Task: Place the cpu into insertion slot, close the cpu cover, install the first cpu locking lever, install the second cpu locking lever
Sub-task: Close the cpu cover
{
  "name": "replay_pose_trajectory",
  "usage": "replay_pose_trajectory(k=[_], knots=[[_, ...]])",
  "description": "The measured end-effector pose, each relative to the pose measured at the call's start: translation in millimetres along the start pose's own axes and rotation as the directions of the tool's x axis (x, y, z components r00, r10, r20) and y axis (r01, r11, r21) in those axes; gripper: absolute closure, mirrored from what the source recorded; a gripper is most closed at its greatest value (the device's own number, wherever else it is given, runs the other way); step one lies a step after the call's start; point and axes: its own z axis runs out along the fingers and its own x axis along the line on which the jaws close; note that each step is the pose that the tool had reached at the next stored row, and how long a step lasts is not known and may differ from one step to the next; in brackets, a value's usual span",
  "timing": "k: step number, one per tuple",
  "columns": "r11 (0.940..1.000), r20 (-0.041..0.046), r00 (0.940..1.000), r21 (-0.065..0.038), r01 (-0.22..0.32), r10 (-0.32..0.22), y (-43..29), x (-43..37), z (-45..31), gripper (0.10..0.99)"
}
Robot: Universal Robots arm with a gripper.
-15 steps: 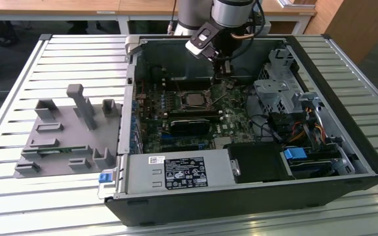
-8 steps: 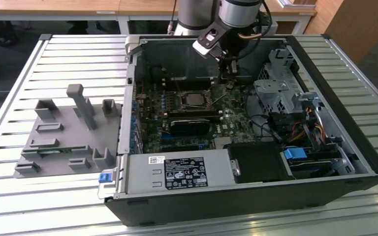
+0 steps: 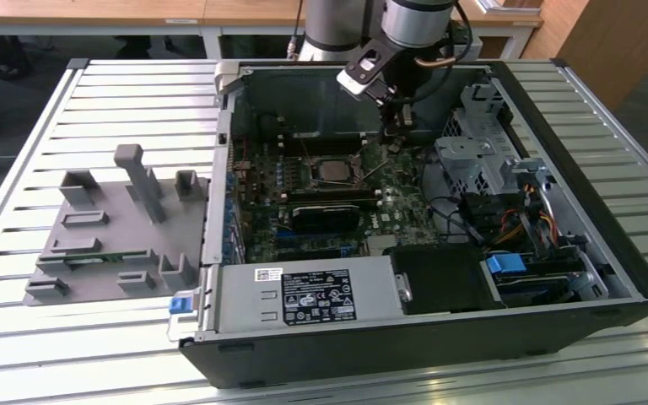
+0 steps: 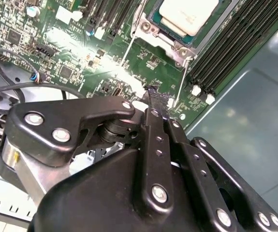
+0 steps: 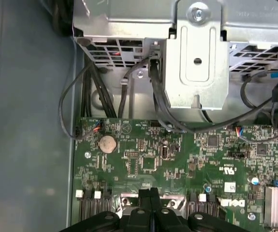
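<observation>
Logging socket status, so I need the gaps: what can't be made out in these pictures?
cpu: second wrist view, far part cut off by the picture's edge.
insertion slot: exterior view, too small to tell whether it is locked down.
board beneath the gripper: second wrist view, hidden by its black linkage.

The chip [image 4: 189, 17] was sliced off at the edge in the second wrist view, the gripper [image 4: 157, 97] blocked much of the board [image 4: 71, 53], and the arm [image 3: 420, 25] ran out of the exterior view.
</observation>
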Motion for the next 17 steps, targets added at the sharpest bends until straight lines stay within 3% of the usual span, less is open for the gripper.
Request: replay_pose_trajectory(k=[17], knots=[[1.0,0.0013,1.0,0.002,-0.003,0.003,17.4,1.6,3.7,0.98]])
